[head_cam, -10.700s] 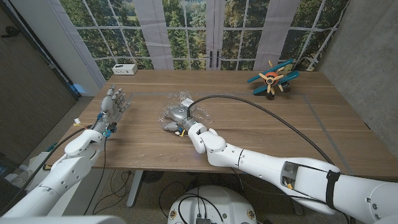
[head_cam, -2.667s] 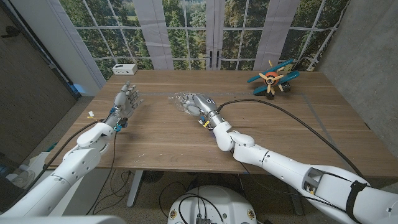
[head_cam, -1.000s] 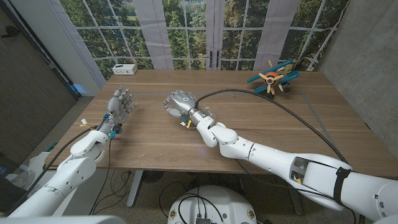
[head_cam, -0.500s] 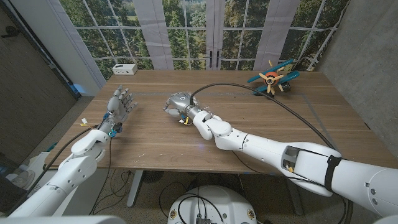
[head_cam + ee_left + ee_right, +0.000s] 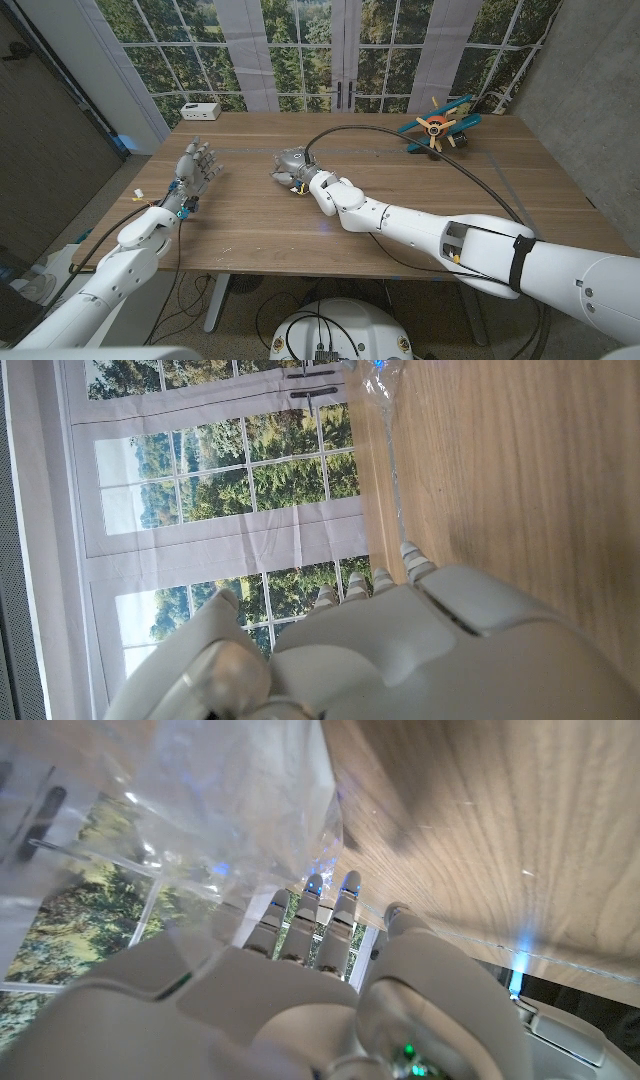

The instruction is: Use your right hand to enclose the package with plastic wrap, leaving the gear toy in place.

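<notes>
Item one: the wooden table [image 5: 420, 190], on which I work from the head view. Item two: my right hand [image 5: 291, 163], reaching across to mid-table, slightly left of centre, lying over the package [image 5: 283, 172], of which I see only a sliver under the fingers; the package sits well apart from the table's near edge. Whether this hand grips the package or merely rests on it I cannot tell. Item three: the plastic wrap [image 5: 230, 810], clear and crinkled, seen in the right wrist view draped just ahead of the fingers [image 5: 322, 920], with the wood grain beside it; in the head view it is too faint to trace around the hand. Item four: my left hand [image 5: 193, 166], standing near the table's left side with fingers extended and apart, holding nothing, well apart from the package. Item five: the gear toy [image 5: 438, 124], a blue and orange aeroplane shape, at the far right of the table, well apart from both hands. Item six: a small white box [image 5: 201, 111] at the far left corner. Item seven: a black cable [image 5: 420, 158] arching over the table along my right arm.
</notes>
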